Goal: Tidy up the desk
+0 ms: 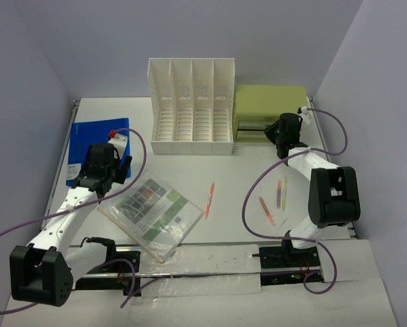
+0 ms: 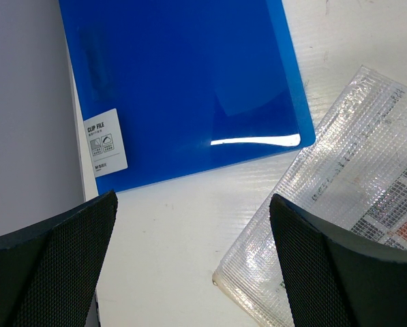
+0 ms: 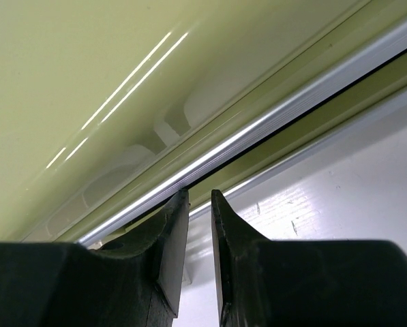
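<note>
The white desk (image 1: 237, 170) carries a blue clip file (image 1: 87, 139) at the left, a clear mesh pouch (image 1: 152, 214) near the front, an orange pen (image 1: 208, 199) in the middle and several pens (image 1: 281, 193) at the right. My left gripper (image 1: 97, 180) is open and empty. In the left wrist view it (image 2: 193, 266) hovers over bare desk between the blue file (image 2: 189, 88) and the pouch's corner (image 2: 339, 197). My right gripper (image 1: 271, 131) is shut with a thin gap, its tips (image 3: 200, 197) at the silver rail (image 3: 258, 129) on the green drawer box front (image 3: 121, 68).
A white slotted file rack (image 1: 189, 102) stands at the back centre, with the green drawer box (image 1: 268, 105) to its right. Purple cables loop beside both arms. Grey walls close in the left and right sides.
</note>
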Available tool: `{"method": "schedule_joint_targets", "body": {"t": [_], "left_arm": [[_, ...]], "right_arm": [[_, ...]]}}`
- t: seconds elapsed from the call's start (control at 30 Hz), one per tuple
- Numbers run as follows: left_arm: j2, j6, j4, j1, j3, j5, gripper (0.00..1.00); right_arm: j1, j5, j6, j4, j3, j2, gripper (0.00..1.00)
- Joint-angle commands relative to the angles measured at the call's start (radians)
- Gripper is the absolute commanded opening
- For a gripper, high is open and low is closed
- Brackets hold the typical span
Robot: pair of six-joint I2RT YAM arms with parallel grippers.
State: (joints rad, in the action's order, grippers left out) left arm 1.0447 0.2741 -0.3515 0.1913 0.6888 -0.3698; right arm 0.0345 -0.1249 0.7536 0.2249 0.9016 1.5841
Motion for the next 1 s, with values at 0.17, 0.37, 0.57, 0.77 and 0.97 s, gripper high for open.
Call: {"method": "schedule_joint_targets", "body": {"t": [0.17, 0.37, 0.57, 0.77, 0.97], "left_arm": [[0.001, 0.011, 0.019, 0.005, 0.012, -0.009, 0.99], [0.0, 0.011, 0.019, 0.005, 0.014, -0.009, 0.99], [-0.002, 0.01, 0.014, 0.005, 0.014, -0.006, 0.99], [0.0, 0.008, 0.013, 0.005, 0.015, -0.003, 0.99], [0.001, 0.01, 0.015, 0.005, 0.014, -0.006, 0.99]], "right_arm": [[-0.012, 0.002, -0.014, 0.037, 0.03, -0.016, 0.27], [-0.016, 0.007, 0.018, 0.038, -0.033, -0.078, 0.31], [-0.036, 0.052, 0.196, 0.195, -0.204, -0.105, 0.48], [-0.066, 0.091, 0.292, 0.369, -0.268, -0.042, 0.54], [-0.078, 0.113, 0.355, 0.525, -0.302, 0.023, 0.59]]}}
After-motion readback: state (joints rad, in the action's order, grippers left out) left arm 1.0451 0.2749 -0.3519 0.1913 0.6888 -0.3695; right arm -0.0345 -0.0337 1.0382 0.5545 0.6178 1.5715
